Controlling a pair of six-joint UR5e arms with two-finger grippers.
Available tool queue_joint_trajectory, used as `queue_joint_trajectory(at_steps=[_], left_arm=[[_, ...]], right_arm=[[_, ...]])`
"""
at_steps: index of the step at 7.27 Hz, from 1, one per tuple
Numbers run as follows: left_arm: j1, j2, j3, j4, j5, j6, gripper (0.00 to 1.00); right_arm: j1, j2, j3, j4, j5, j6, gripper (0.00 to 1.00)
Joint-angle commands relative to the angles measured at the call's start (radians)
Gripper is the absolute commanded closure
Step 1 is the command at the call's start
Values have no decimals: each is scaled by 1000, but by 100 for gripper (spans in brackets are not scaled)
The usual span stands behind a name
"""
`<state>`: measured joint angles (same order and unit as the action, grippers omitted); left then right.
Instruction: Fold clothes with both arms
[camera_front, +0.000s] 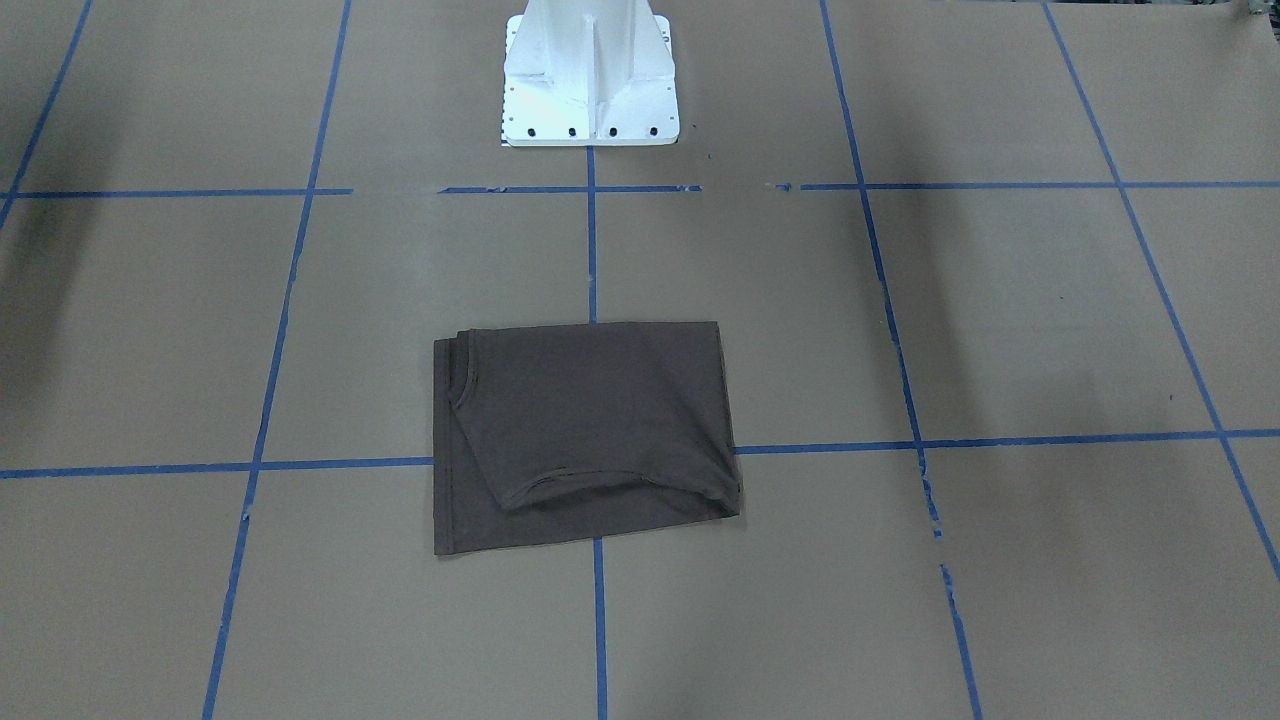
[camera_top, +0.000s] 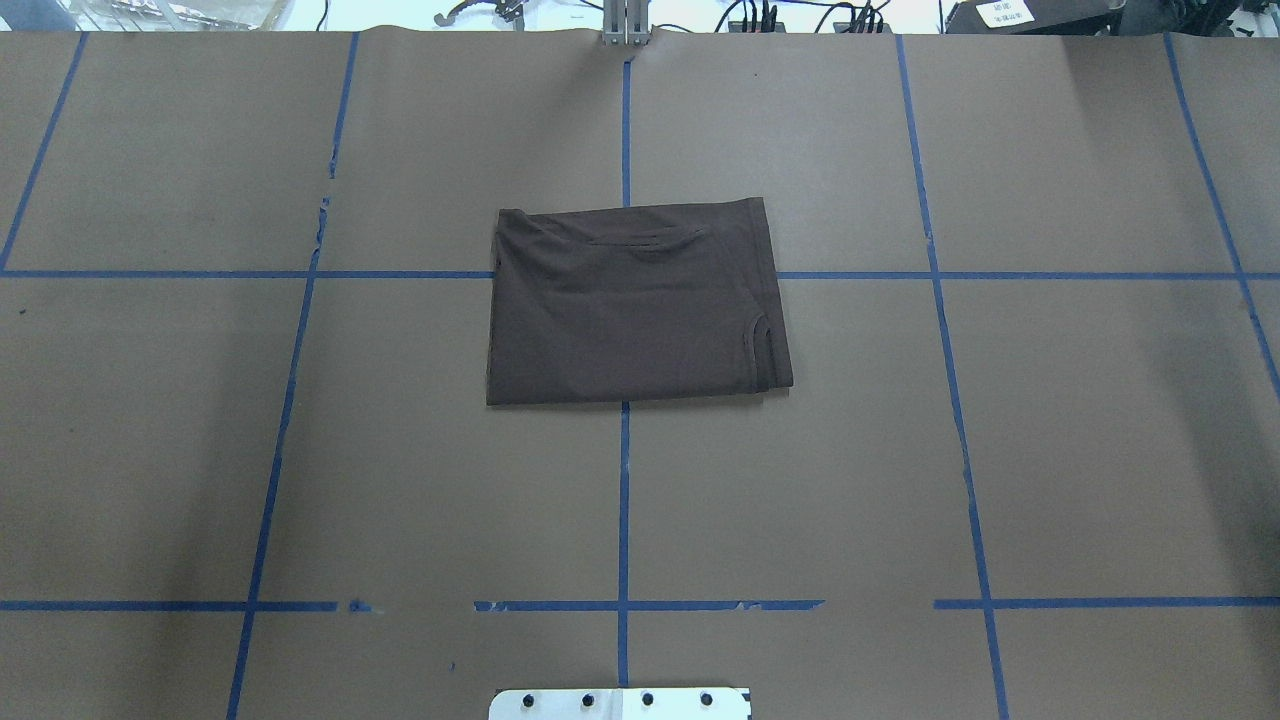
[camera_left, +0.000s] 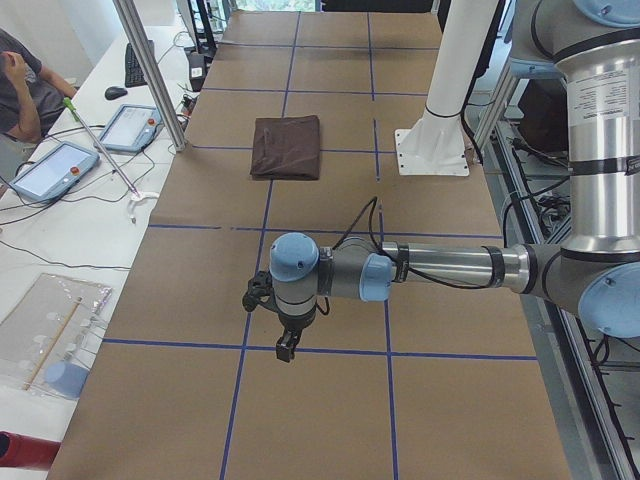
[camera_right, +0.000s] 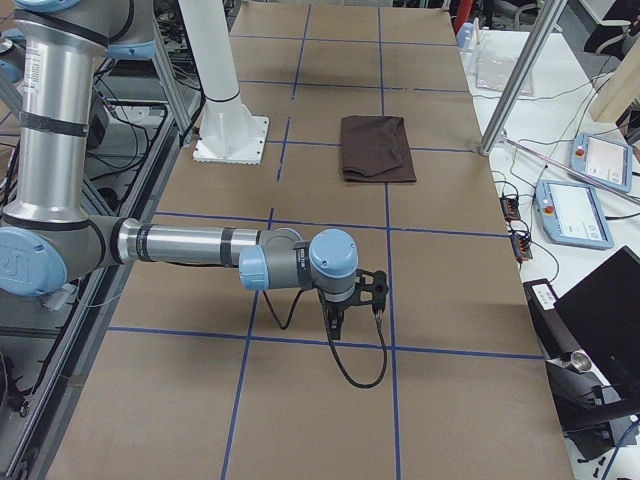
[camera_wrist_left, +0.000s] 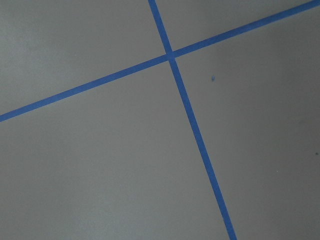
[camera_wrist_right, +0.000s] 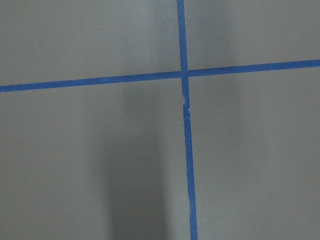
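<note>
1. The left gripper (camera_left: 285, 345) hangs over bare paper near the left end of the table (camera_top: 1050, 450), fingers pointing down and well apart from the garment. It shows only in a side view, so I cannot tell whether its fingers are spread or pressed together. No cloth hangs from it. Its wrist camera sees only crossing blue tape lines (camera_wrist_left: 170, 54).
2. The dark brown T-shirt (camera_top: 635, 300) lies flat at the table's middle, out in front of the white pedestal (camera_front: 590, 75) and across a tape crossing. It is folded into a compact rectangle with its layers stacked and edges roughly aligned. The folding looks finished or nearly so, which would explain why nothing touches it.
3. The right gripper (camera_right: 335, 325) mirrors this near the right end, pointing down over bare paper and well clear of the shirt. I cannot tell its finger state either, and its wrist camera also shows only tape.
</note>
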<state>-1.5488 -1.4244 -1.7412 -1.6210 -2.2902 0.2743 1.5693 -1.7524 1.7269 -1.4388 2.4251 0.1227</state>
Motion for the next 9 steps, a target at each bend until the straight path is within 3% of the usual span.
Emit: queue_joint_trajectory(at_steps=[1, 4, 7, 9], left_arm=[[-1, -1, -4, 1, 0, -1, 0], [-2, -4, 6, 3, 0, -32, 0], [-2, -16, -4, -2, -2, -343, 0], [-2, -16, 2, -2, -6, -353, 0]], right_arm=[[40, -6, -46, -2, -9, -128, 0], [46, -10, -43, -2, -11, -129, 0], [48, -12, -40, -2, -11, -124, 0], [46, -12, -38, -2, -11, -120, 0]])
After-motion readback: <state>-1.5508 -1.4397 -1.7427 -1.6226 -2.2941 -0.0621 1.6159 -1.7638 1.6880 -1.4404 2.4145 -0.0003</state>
